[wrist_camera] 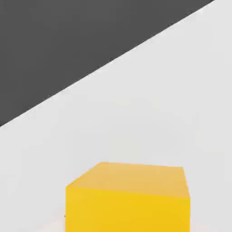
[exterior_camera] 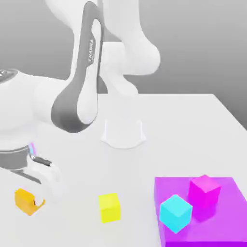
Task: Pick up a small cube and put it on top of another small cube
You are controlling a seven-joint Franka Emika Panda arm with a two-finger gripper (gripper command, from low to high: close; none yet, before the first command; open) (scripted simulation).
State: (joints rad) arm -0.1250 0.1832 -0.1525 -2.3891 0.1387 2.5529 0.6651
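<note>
My fingers (exterior_camera: 37, 198) are clamped on the small orange cube (exterior_camera: 25, 199), low at the desk's (exterior_camera: 144, 164) near edge. The yellow cube (exterior_camera: 109, 207), the likely stacking target, lies at 3 o'clock from my grip in the exterior view, well apart. Judgement: lift first, then carry toward 3 o'clock.

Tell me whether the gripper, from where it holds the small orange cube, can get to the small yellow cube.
Probably yes: the gripper, shut on the small orange cube, has bare white table between it and the small yellow cube.
</note>
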